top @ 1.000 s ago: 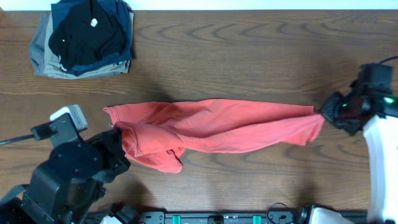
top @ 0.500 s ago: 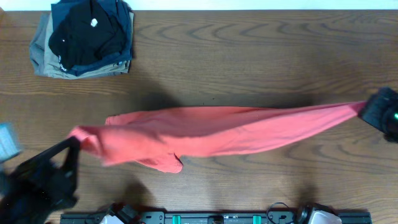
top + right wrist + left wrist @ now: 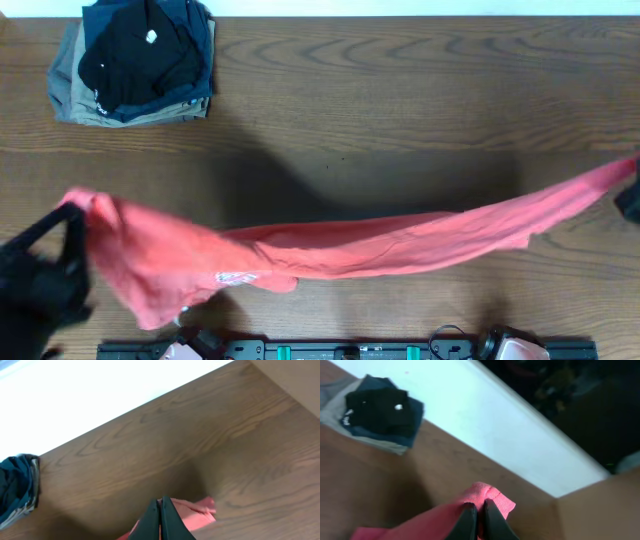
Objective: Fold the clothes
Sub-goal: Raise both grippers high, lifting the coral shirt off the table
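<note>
Coral-red cloth: the T-shirt (image 3: 340, 245) is being held stretched as a long, sagging band across the near part of the table, from the left edge to the right edge of the overhead view. Whether its middle is touching the wood cannot be told.
Left gripper (image 3: 479, 510): the dark jaws are being pressed together on a bunched corner of the shirt, and cloth is being puckered around the tips.
Right gripper (image 3: 160, 506): the jaws are likewise being pinched tight on a small fold at the opposite end.
Progress: no fold is being shown. The garment is only being drawn out, which is judged to be an opening step. Laying flat and every fold are being left to do.
Texture: a soft, thin knit is being indicated by lengthwise creases and a drooping left end. A white print (image 3: 232, 279) is being shown there.
Table (image 3: 400, 100): dark, matte wood grain is being shaded beneath the shirt.
Folded stack (image 3: 135, 60): black, navy and khaki garments are being seen squared and layered at the far left corner, well apart from the shirt.
</note>
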`<move>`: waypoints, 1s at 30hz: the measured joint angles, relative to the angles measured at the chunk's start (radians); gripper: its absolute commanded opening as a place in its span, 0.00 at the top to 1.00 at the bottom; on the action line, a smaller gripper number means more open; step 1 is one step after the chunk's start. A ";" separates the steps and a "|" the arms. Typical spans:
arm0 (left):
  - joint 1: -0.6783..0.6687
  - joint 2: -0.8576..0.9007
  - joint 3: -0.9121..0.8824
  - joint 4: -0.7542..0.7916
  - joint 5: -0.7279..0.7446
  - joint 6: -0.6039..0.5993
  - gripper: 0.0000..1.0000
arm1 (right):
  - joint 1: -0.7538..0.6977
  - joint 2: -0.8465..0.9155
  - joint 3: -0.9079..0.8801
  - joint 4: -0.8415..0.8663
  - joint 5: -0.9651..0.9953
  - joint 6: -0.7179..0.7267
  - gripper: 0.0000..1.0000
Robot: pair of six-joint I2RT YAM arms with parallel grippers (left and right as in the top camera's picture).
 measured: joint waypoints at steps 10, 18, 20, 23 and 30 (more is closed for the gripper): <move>0.052 0.483 -0.050 0.409 -0.034 0.140 0.94 | 0.015 0.323 -0.006 0.319 -0.176 0.001 0.99; 0.259 0.748 0.064 0.692 -0.023 0.229 0.94 | -0.056 0.408 0.121 0.434 -0.214 -0.002 0.99; 0.293 0.746 0.176 0.736 -0.018 0.262 0.94 | -0.141 0.407 0.249 0.429 -0.224 0.000 0.99; 0.305 0.690 0.354 0.770 -0.013 0.318 0.94 | -0.290 0.383 0.412 0.428 -0.248 0.004 0.99; 0.300 0.465 0.531 0.674 -0.011 0.409 0.94 | -0.428 0.321 0.513 0.341 -0.378 0.005 0.99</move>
